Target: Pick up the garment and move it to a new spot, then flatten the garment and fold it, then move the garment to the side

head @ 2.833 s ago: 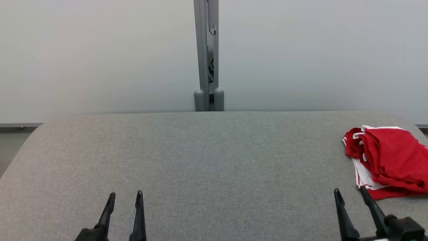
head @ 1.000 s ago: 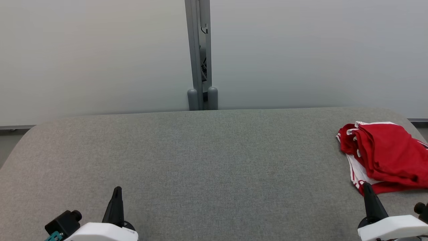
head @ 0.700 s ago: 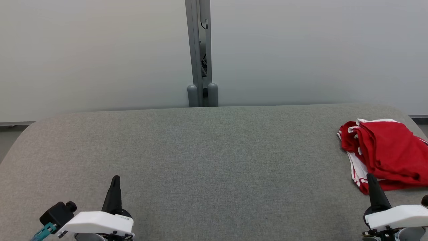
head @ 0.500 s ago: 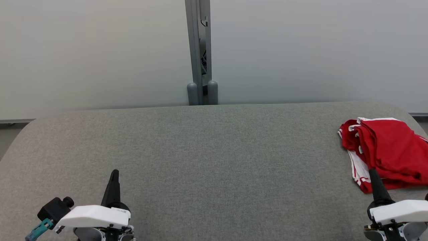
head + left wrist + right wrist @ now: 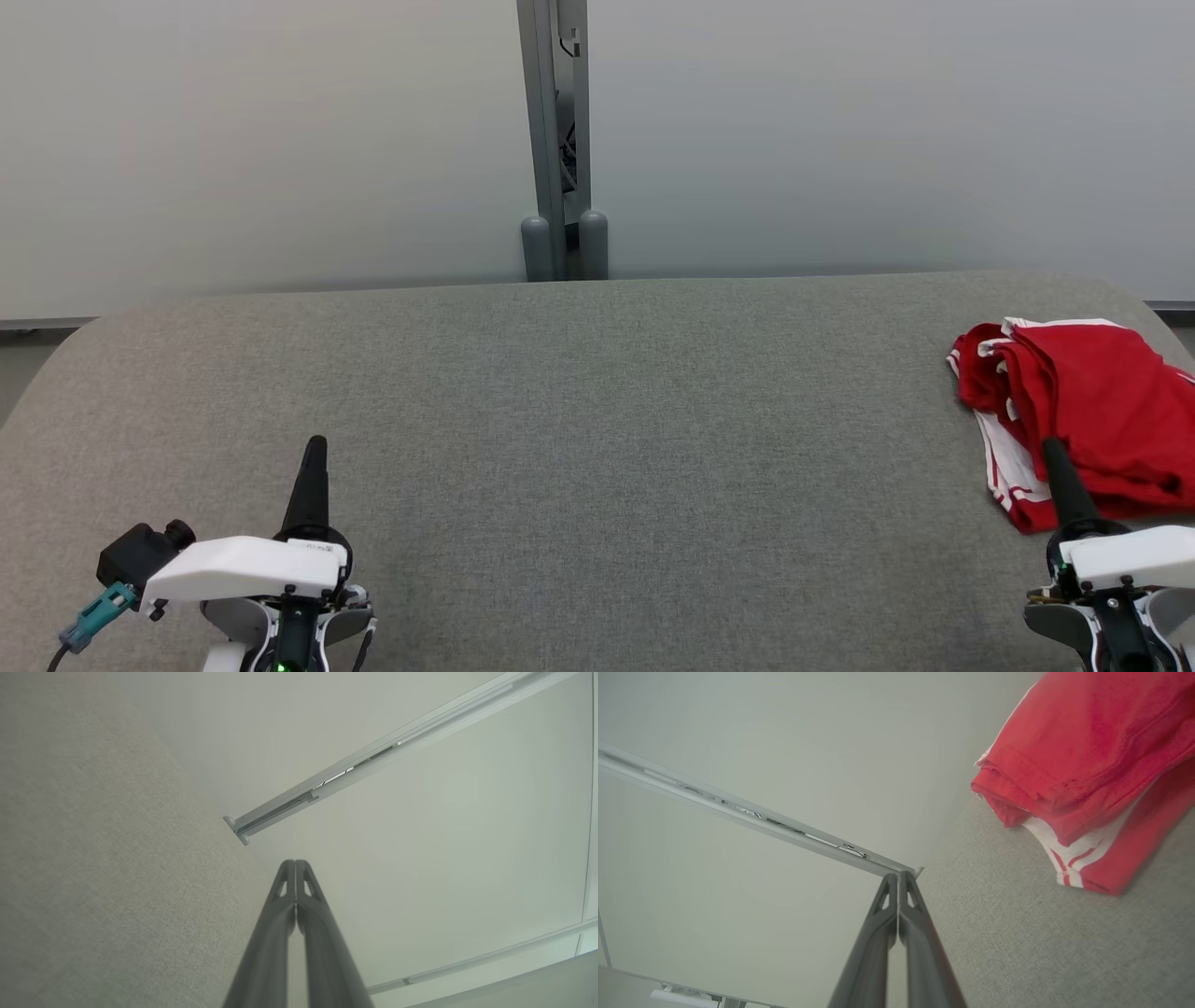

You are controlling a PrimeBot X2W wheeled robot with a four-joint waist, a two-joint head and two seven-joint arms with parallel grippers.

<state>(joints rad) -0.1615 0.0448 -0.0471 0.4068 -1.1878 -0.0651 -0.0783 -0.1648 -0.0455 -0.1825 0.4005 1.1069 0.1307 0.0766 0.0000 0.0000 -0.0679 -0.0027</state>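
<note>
the grey tabletop (image 5: 597, 448) carries the red garment (image 5: 1083, 411) in a loosely folded stack at its far right edge. judging by that, the folding and setting aside look done, with little left. the left fingers (image 5: 308, 485) and right fingers (image 5: 1067, 485) are clenched together, grasping nothing.

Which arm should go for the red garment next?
Right. The right gripper, shut, sits just beside the red garment at the right end of the grey table; the left gripper, also shut, is far across it.
</note>
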